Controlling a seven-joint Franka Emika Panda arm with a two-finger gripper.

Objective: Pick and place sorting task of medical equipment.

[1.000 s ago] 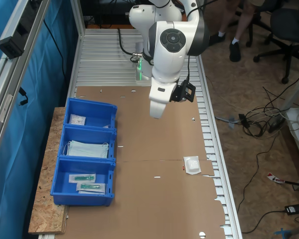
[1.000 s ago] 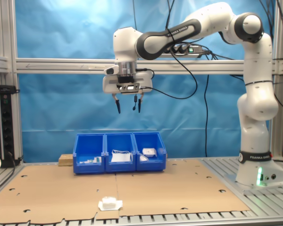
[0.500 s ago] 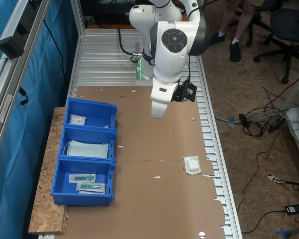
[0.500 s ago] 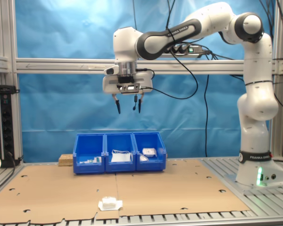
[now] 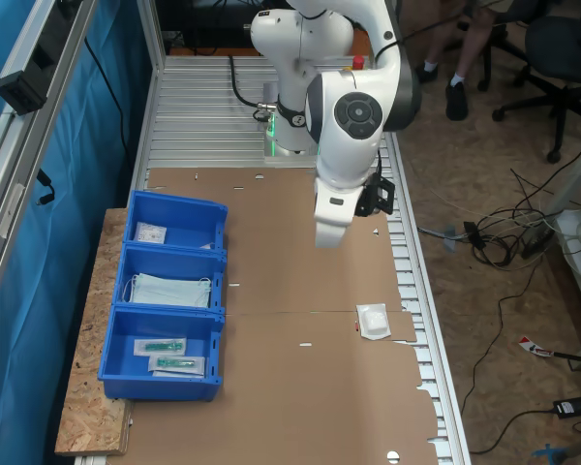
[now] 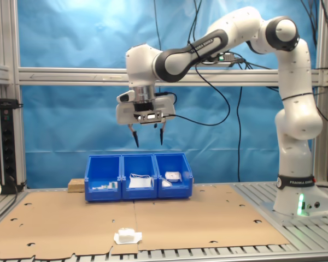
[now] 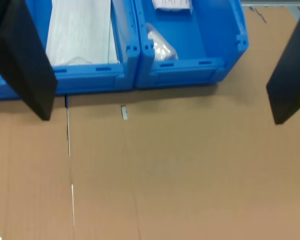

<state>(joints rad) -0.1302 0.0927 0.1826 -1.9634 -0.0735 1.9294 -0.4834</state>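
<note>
Gripper [image 6: 147,140] hangs high above the table [image 6: 208,218] with its two fingers spread wide and nothing between them, pointing straight down.

Nearest to me, the small white packet [image 6: 127,237] lies flat on the cardboard close to the table's front edge, well apart from everything else. In the first exterior view the same packet [image 5: 374,321] sits close to the table's long edge, the one away from the bins. It is roughly square, so I see no clear long axis. The gripper is far above it and further back, toward the bins, so I judge the coming move must bring it forward to the front edge and then down.

Farther back, three blue bins [image 6: 138,177] stand in a row along the rear edge; the wrist view looks down on two of them [image 7: 190,75].

Compared with a second ago, the gripper has dropped a little and shifted toward the packet, while the packet itself has not moved.
</note>
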